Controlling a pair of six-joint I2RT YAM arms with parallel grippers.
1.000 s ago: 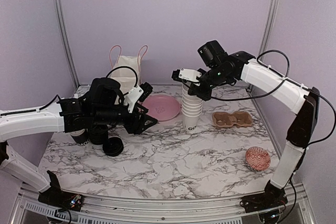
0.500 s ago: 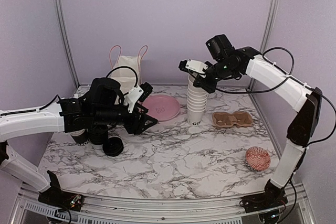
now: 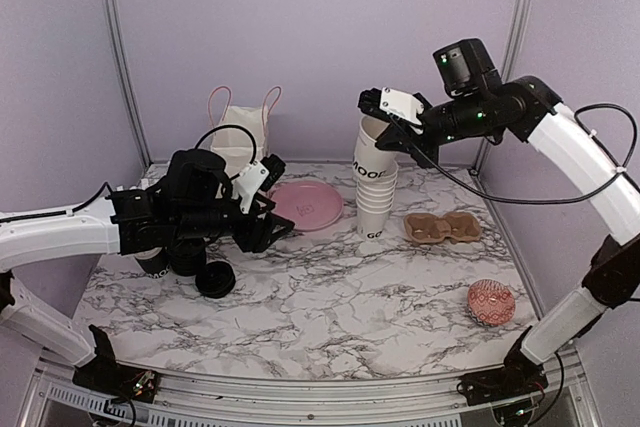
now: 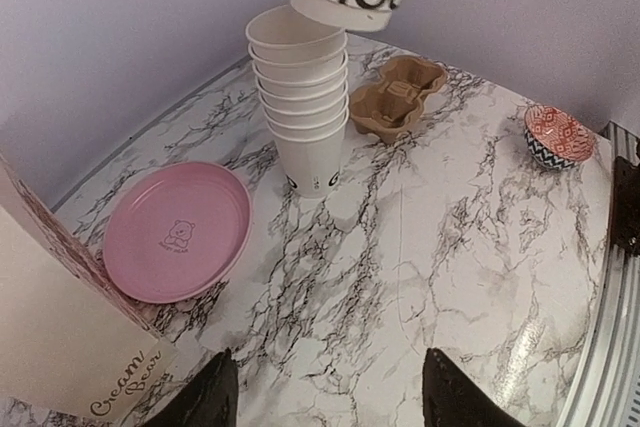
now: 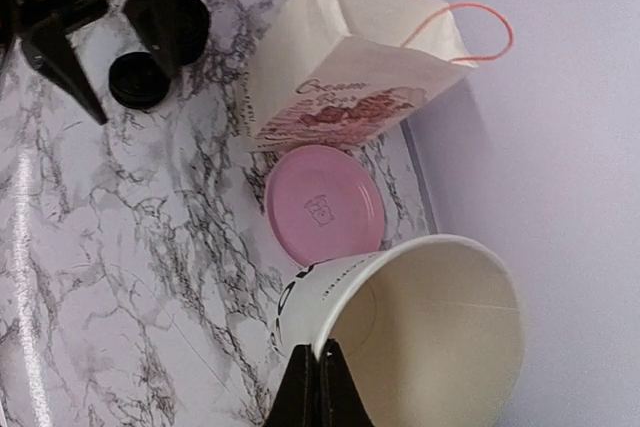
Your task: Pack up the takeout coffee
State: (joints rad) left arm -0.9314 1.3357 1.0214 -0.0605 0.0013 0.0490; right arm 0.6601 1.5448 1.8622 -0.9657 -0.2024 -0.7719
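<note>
My right gripper (image 3: 388,127) is shut on the rim of a lidless white paper cup (image 3: 373,152) with black lettering. It holds the cup tilted just above the stack of the same cups (image 3: 372,205). In the right wrist view the fingers (image 5: 318,387) pinch the cup's rim (image 5: 400,317). My left gripper (image 3: 268,229) is open and empty, well above the marble left of the stack; its fingertips (image 4: 215,399) stand wide apart. A stack of black lids and a black cup stand under my left arm, mostly hidden. A loose black lid (image 3: 215,279) lies beside them.
A white paper bag with pink handles (image 3: 240,132) stands at the back left. A pink plate (image 3: 308,205) lies beside the stack. A brown cardboard cup carrier (image 3: 443,227) lies to the stack's right, and a red patterned bowl (image 3: 491,301) sits front right.
My right gripper has lifted the top cup off the stack and moved up and to the right. My left gripper has drawn back slightly.
</note>
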